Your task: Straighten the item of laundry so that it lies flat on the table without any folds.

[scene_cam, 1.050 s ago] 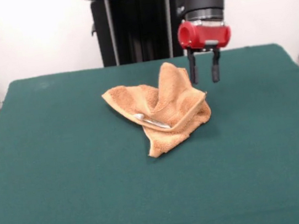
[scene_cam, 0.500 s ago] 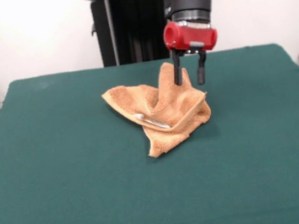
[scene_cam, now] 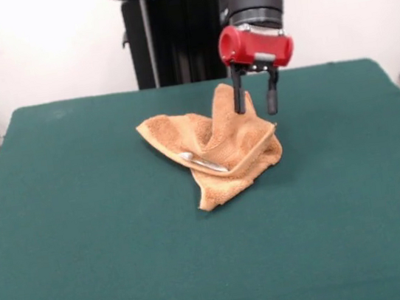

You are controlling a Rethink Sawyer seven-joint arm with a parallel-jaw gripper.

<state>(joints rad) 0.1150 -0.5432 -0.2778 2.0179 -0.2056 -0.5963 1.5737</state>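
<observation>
Barely shifted since last frame: end effector (scene_cam: 257, 111) spread wide, hovering over crumpled towel (scene_cam: 219, 151) peak on table (scene_cam: 85, 233).

Count on inspection: one table (scene_cam: 90, 270), covered in dark green cloth. One orange-tan towel (scene_cam: 218, 147) lies crumpled on it, nearer the far edge than the near edge. One small shiny metal object (scene_cam: 203, 162) shows on the towel. One red and black arm enters from above, carrying one gripper (scene_cam: 256, 107) with two dark fingers (scene_cam: 238, 98), set apart.
</observation>
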